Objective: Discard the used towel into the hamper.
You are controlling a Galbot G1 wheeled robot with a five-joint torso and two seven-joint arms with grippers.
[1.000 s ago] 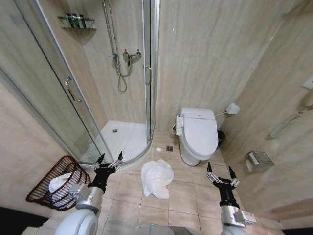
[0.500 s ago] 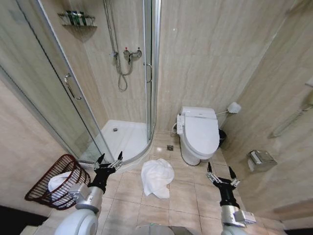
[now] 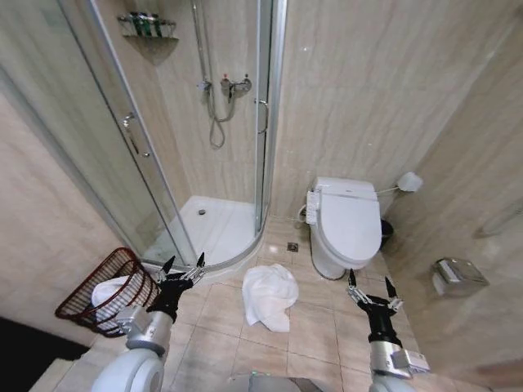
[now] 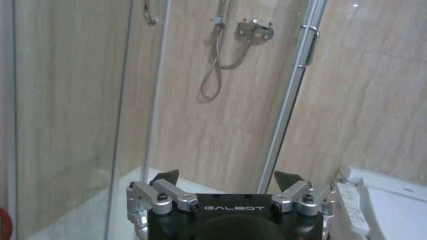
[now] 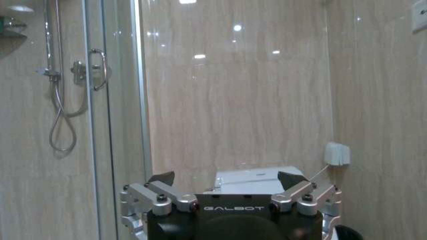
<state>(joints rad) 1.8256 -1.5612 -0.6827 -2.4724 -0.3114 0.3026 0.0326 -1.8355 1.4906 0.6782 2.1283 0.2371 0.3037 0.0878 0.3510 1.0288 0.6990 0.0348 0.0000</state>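
So it's a small tiled bathroom, and the biggest thing is the glass shower enclosure (image 3: 204, 147) taking up the back left corner, with the shower mixer and hose (image 3: 221, 102) on the wall inside and a little wire shelf (image 3: 149, 26) of bottles up high. To its right is the white toilet (image 3: 350, 224), lid down, against the back wall, and there's a metal paper holder (image 3: 460, 275) on the right wall.

The hamper (image 3: 110, 292) sits on the floor by the left wall, upright, dark reddish wire, with something white already lying in it. The used towel (image 3: 270, 296) is a crumpled white heap on the floor tiles between the shower's curved edge and the toilet, well apart from the hamper.

Both arms are held low in front. The left gripper (image 3: 181, 268) hangs between hamper and towel, fingers spread wide, nothing in them. The right gripper (image 3: 368, 287) is off near the toilet, also spread open and empty.
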